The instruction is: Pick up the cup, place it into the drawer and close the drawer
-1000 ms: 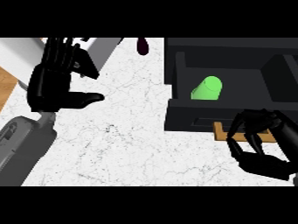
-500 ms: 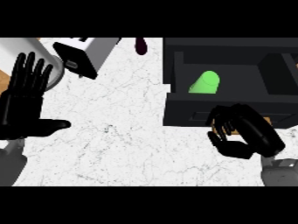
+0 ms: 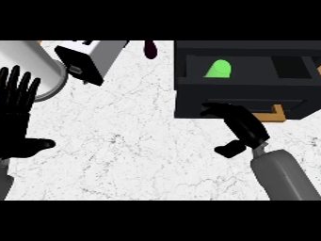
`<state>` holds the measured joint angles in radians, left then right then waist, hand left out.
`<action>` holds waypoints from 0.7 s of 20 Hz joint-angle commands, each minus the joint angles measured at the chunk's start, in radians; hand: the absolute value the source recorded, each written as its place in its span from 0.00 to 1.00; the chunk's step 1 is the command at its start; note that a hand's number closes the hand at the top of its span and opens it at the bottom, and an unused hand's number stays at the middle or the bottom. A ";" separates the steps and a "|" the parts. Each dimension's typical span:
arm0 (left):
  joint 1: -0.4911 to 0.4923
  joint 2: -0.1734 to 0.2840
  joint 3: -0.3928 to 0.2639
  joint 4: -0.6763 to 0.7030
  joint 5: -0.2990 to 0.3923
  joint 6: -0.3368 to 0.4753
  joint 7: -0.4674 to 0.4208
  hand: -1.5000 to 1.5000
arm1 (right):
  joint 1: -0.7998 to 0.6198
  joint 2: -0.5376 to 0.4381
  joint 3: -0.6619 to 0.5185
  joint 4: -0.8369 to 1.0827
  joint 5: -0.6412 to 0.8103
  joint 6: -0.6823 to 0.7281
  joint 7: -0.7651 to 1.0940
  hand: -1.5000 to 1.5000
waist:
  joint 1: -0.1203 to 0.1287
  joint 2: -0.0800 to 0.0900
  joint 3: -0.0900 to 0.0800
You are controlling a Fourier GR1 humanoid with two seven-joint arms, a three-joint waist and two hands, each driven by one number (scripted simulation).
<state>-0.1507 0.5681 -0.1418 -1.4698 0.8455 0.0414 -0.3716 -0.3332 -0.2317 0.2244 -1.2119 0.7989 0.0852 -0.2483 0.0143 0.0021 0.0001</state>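
Green cup sits in the open drawer

Nearest, the right hand (image 3: pixel 238 126) reaches up to the dark drawer (image 3: pixel 253 96) front, its fingers bent and touching it, holding nothing. At the left edge, the left hand (image 3: pixel 8 123) rests flat and wide open. Farther back, the green cup (image 3: pixel 219 69) lies inside the drawer. A toaster (image 3: pixel 88 57) stands farthest, beside a grey pot (image 3: pixel 25 66).
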 commanded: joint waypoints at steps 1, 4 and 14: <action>0.043 -0.014 0.043 0.022 -0.031 -0.065 -0.020 0.00 | -0.117 0.006 -0.043 0.185 0.020 0.014 -0.039 0.00 | -0.003 0.000 0.000; 0.128 -0.030 0.021 -0.106 -0.043 -0.033 -0.009 0.00 | -0.223 0.039 -0.085 0.390 0.031 -0.049 -0.078 0.00 | 0.014 0.002 0.001; 0.042 -0.020 0.112 0.025 -0.029 -0.155 0.037 0.00 | -0.505 0.000 -0.232 0.802 -0.022 -0.049 -0.269 0.00 | 0.016 0.009 0.001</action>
<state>-0.0873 0.5446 -0.0466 -1.4726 0.8214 -0.0844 -0.3511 -0.7344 -0.2108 0.0443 -0.5665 0.7885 0.0218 -0.5053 0.0277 -0.0041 -0.0044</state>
